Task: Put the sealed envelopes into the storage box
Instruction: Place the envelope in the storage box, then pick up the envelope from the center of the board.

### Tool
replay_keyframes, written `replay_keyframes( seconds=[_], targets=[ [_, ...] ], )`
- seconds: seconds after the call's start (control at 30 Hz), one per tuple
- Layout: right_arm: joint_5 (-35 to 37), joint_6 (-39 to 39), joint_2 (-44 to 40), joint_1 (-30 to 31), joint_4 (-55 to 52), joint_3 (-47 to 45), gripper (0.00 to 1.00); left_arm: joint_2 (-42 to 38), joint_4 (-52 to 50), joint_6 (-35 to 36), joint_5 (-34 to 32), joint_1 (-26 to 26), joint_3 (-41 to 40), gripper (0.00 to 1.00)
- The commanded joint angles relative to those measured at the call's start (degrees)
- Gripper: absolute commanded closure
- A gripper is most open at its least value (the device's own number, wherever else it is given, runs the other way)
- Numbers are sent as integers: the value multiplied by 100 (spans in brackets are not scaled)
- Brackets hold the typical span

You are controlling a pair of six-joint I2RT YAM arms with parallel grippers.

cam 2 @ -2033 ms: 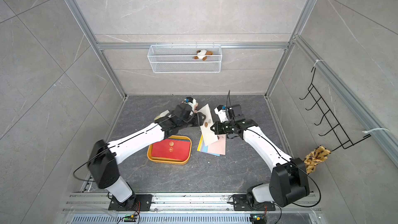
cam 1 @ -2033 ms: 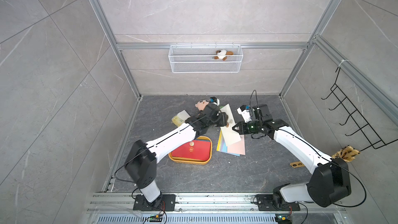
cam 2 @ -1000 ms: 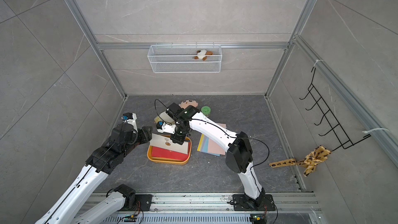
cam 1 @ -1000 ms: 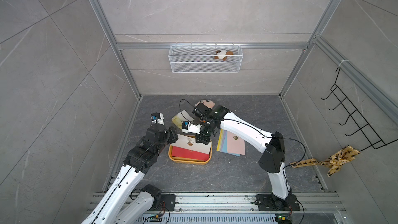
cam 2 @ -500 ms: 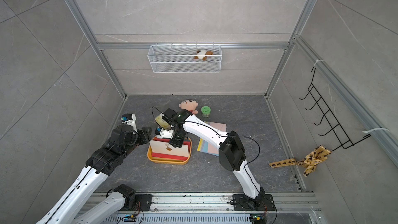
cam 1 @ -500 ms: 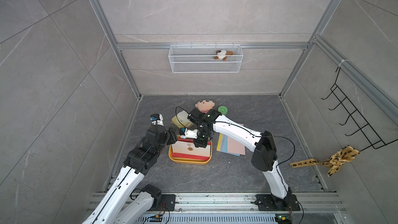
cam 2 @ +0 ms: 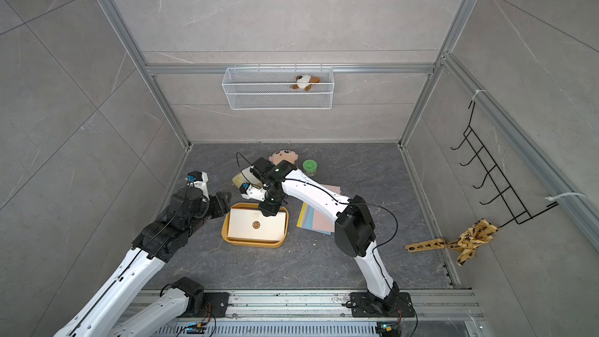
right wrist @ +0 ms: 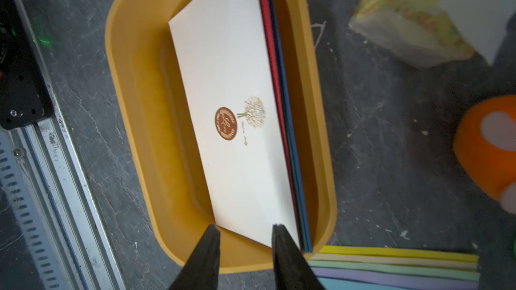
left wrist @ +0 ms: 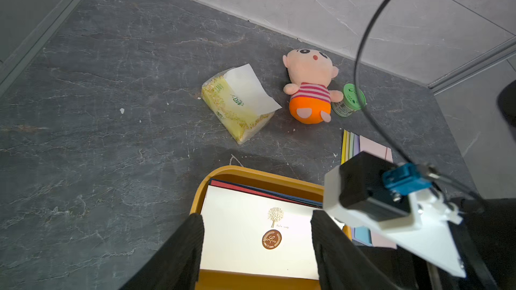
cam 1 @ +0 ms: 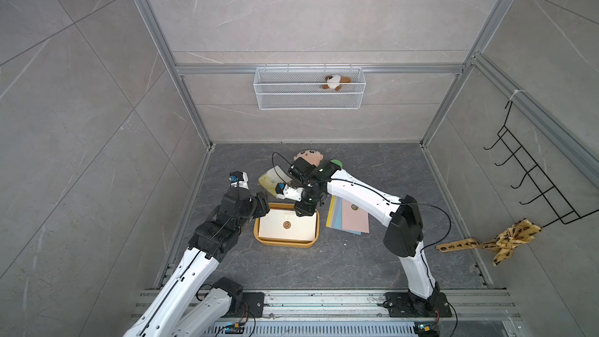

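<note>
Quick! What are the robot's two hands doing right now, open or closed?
Left hand: open, holding nothing.
Right hand: open over the cream envelope in the storage box, holding nothing.

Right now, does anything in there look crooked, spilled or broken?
Nothing spilled or broken. The cream envelope in the yellow tray sits slightly offset, so the darker envelopes beneath peek out along one side.

The storage box (cam 1: 284, 243) sits on the tabletop (cam 1: 324, 265), with stacked envelopes (cam 1: 287, 226) lying inside it. Loose envelopes (cam 1: 355, 222) lie just right of it. Behind the box lies a tissue pack (cam 1: 270, 181), and further back and to the right are a doll (cam 1: 308, 156) and a jar (cam 2: 309, 166).
</note>
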Motion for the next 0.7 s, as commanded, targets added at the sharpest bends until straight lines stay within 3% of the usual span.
replay_keyframes(
  seconds=[0.0, 0.17, 0.4, 0.67],
  targets=[
    [-88, 784, -1022, -436, 929, -815, 63, 221, 487, -76, 508, 23, -27, 36],
    [-362, 1981, -2464, -1279, 2697, -2947, 61, 803, 1229, -458, 1087, -160, -149, 41],
    [-76, 3247, -3827, -2307, 4078, -5278, 59, 2134, 1981, -685, 814, -1119, 264, 43],
    [-859, 4292, -3937, -3377, 4552, -6502, 58, 4211, 2339, -760, 883, -1905, 1453, 50]
  ],
)
